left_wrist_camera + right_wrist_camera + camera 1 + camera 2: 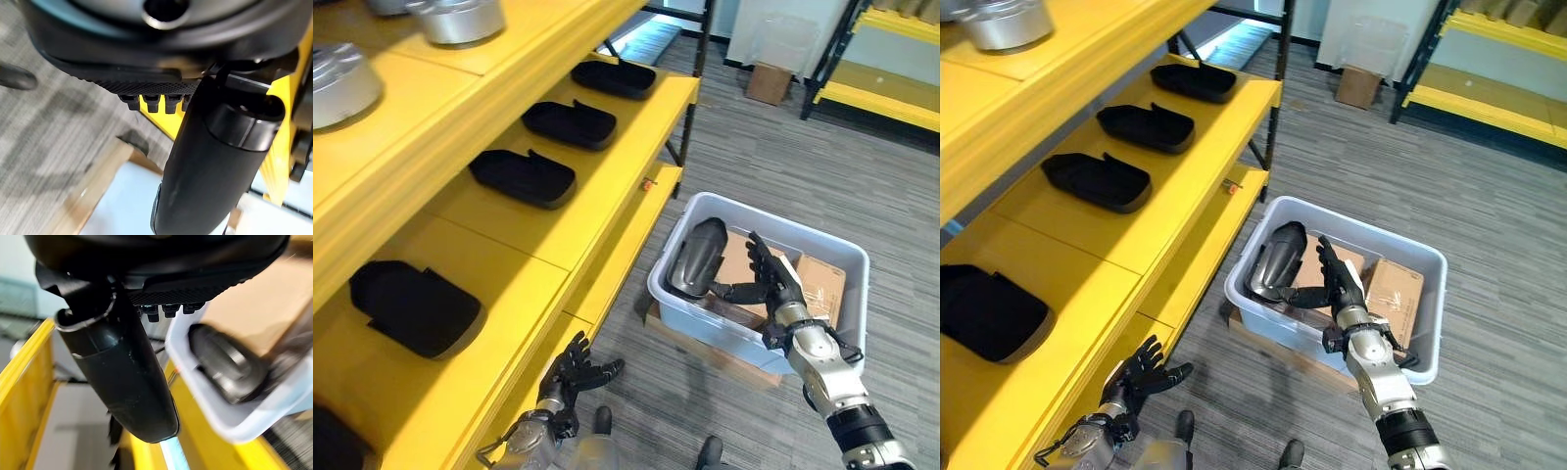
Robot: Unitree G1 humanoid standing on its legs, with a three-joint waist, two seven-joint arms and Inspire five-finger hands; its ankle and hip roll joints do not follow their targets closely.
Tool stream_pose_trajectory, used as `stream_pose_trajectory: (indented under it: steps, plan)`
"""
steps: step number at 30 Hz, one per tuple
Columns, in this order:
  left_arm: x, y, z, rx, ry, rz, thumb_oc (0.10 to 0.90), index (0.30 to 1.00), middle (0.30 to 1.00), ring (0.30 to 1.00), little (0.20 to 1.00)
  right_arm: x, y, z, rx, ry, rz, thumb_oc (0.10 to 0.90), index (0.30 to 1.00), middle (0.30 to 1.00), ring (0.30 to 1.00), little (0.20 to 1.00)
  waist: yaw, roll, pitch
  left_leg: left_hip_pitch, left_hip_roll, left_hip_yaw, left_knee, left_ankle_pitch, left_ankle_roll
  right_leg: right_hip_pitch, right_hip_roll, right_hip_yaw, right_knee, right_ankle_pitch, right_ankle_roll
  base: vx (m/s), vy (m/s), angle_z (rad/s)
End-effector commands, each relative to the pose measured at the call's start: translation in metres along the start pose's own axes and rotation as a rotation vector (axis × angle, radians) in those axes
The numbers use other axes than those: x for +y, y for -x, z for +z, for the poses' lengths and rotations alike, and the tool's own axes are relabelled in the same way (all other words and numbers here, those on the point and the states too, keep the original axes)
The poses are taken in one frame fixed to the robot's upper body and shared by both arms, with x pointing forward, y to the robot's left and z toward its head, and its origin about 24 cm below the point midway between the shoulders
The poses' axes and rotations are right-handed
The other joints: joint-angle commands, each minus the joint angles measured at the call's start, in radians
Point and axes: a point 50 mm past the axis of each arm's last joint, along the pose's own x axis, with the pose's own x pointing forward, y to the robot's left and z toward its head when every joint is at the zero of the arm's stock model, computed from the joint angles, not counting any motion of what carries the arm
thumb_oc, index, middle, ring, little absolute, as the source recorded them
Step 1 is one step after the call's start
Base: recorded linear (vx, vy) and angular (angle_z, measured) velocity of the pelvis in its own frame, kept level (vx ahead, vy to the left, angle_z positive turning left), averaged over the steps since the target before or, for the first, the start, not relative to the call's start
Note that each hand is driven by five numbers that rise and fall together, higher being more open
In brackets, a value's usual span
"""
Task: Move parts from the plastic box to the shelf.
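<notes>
Box right of shelf (on a cardboard box)

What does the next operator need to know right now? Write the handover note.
Right hand: open, fingers straight, inside the plastic box, beside the dark curved part that leans against the box wall; not gripping it yet.
Left hand: open, holding nothing, low by the shelf's front edge.
Box sits on a cardboard box next to the shelf, with cardboard boxes also inside.
Done: five black parts lie along the yellow shelf.
Left: grasp the curved part, lift it out, place it on the shelf.
</notes>
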Motion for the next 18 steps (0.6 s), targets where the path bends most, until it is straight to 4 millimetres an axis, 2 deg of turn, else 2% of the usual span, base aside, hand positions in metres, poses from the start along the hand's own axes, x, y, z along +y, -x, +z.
stream_pose_trajectory:
  steps: [1,8,18]
  plan:
    - [0.001,-0.002,0.049,-0.217,-0.052,-0.038,0.9,1.0,1.0,1.0,1.0,0.007,-0.017,0.052,-0.241,0.031,0.023,0.9,1.0,1.0,1.0,1.0,0.029,-0.065,-0.031,-0.028,0.006,-0.015,0.081,-0.092,-0.003,0.029,-0.145,0.055,0.026,0.08,0.096,0.01,0.032,0.24]
    - [0.003,-0.001,0.046,-0.213,-0.032,-0.023,0.9,1.0,1.0,1.0,1.0,0.02,-0.022,0.064,-0.277,0.042,0.075,0.9,1.0,1.0,1.0,1.0,0.044,-0.08,-0.036,-0.011,0.01,0.001,0.06,-0.09,0.0,0.029,-0.143,0.058,-0.003,0.091,0.098,0.01,0.015,0.02]
    - [0.002,0.002,0.041,-0.197,-0.021,-0.034,0.9,1.0,1.0,1.0,1.0,0.023,-0.025,0.064,-0.267,0.072,0.103,0.9,1.0,1.0,1.0,1.0,0.036,-0.083,-0.045,0.017,0.025,0.015,0.037,-0.082,-0.005,0.041,-0.134,0.065,-0.021,0.088,0.099,0.01,-0.002,-0.09]
